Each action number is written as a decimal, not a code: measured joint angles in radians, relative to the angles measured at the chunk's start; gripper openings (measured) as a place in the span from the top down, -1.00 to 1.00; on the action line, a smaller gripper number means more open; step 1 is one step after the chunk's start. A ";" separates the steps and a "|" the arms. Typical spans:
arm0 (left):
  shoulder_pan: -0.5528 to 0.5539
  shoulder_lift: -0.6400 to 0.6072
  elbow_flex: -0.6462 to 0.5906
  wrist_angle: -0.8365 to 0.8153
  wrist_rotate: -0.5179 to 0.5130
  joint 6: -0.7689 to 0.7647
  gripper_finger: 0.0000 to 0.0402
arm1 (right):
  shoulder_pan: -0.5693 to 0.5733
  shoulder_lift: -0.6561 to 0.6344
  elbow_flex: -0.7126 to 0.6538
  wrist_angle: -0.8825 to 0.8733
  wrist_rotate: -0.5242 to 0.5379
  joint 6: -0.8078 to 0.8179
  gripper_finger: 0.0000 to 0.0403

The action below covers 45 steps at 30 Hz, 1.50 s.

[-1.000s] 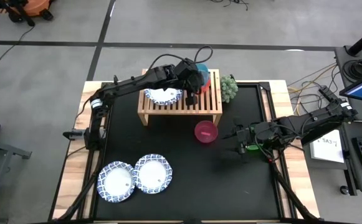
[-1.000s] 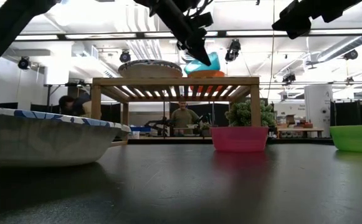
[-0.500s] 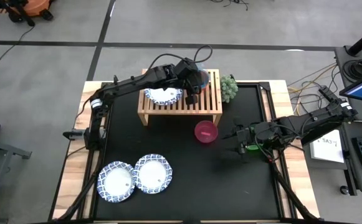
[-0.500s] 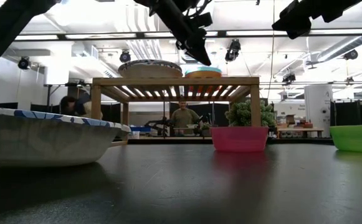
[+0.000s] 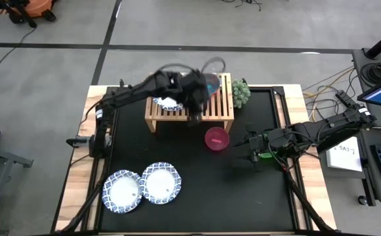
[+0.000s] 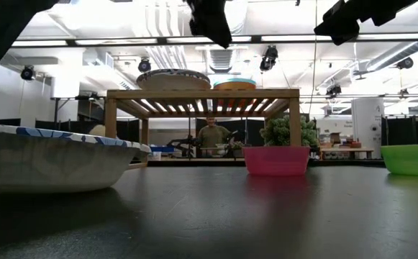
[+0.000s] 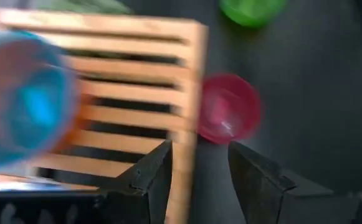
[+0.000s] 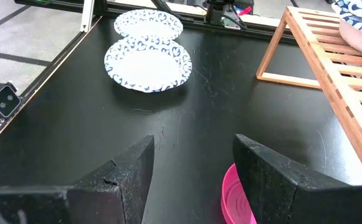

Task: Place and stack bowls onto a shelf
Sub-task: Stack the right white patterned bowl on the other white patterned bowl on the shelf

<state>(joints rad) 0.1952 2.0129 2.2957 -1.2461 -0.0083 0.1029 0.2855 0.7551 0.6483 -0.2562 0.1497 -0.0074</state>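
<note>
On the light-wood shelf (image 5: 190,108) a white blue-rimmed bowl (image 5: 170,101) sits at its left. At the shelf's right a teal bowl (image 7: 25,106) sits nested in a red bowl (image 7: 70,134). My left gripper (image 7: 199,168) hovers open above the shelf's near rail (image 5: 194,113), touching nothing. A magenta bowl (image 5: 217,138) stands on the mat in front of the shelf. My right gripper (image 5: 248,149) waits open at the right, high over the mat, beside a green bowl (image 5: 266,155). Two more white bowls (image 5: 122,191) (image 5: 160,183) lie near the front left.
A bumpy green artichoke-like object (image 5: 241,93) stands just right of the shelf. Bare black mat (image 5: 229,196) stretches across the near right. In the low view a person (image 6: 210,135) shows in the room beyond the shelf.
My left gripper has opened and let go of the teal bowl, which was tilted above the red bowl and now sits level in it. The gripper has then risen and drawn back toward the table's near edge, off the bowls.
</note>
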 joint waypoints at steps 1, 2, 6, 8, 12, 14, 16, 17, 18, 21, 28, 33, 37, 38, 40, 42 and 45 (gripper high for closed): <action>-0.030 0.000 -0.004 -0.020 0.001 -0.016 0.31 | 0.000 0.000 0.000 0.000 0.000 0.001 -0.03; -0.063 0.000 -0.014 -0.039 0.003 -0.028 0.32 | 0.000 0.000 0.000 0.001 0.000 0.003 -0.03; -0.208 0.000 -0.077 -0.078 0.003 -0.086 0.34 | 0.000 0.000 0.000 0.005 0.000 0.009 -0.03; -0.283 0.000 -0.120 -0.090 0.003 -0.107 0.35 | 0.000 0.000 0.000 0.007 0.000 0.009 -0.03; -0.417 0.000 -0.209 -0.100 0.003 -0.149 0.37 | 0.000 0.000 0.000 0.007 0.000 0.014 -0.03; -0.467 0.000 -0.262 -0.102 0.003 -0.180 0.37 | 0.000 0.000 0.000 0.007 0.001 0.017 -0.03; -0.499 -0.006 -0.321 -0.108 0.003 -0.224 0.37 | 0.000 0.000 0.000 0.007 0.001 0.023 -0.03; -0.509 -0.016 -0.356 -0.107 0.003 -0.252 0.37 | 0.000 0.000 0.000 0.007 0.000 0.024 -0.03; -0.517 -0.032 -0.393 -0.109 0.002 -0.282 0.37 | 0.000 0.000 0.000 0.007 0.001 0.024 -0.03; -0.529 -0.097 -0.528 -0.102 -0.008 -0.372 0.37 | 0.000 0.000 0.000 0.009 0.001 0.030 -0.03; -0.530 -0.360 -0.929 0.069 -0.056 -0.549 0.37 | 0.000 0.000 0.000 0.027 0.001 0.035 -0.03; -0.530 -0.545 -1.190 0.208 -0.072 -0.659 0.37 | 0.000 0.000 0.000 0.037 0.000 0.035 -0.03; -0.530 -0.641 -1.337 0.329 -0.072 -0.713 0.37 | 0.000 0.000 0.000 0.037 0.001 0.035 -0.03; -0.530 -0.656 -1.364 0.349 -0.072 -0.723 0.38 | 0.000 0.000 0.000 0.037 0.001 0.035 -0.03; -0.529 -0.674 -1.412 0.386 -0.077 -0.738 0.39 | 0.000 0.000 0.000 0.037 0.001 0.035 -0.03; -0.529 -0.680 -1.449 0.408 -0.080 -0.754 0.42 | 0.000 0.000 0.000 0.037 0.001 0.034 -0.03; -0.529 -0.678 -1.484 0.446 -0.080 -0.770 0.45 | 0.000 0.000 0.000 0.038 0.001 0.034 -0.03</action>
<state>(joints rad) -0.3340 1.3350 0.8122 -0.8003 -0.0883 -0.6671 0.2856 0.7547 0.6483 -0.2185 0.1505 0.0270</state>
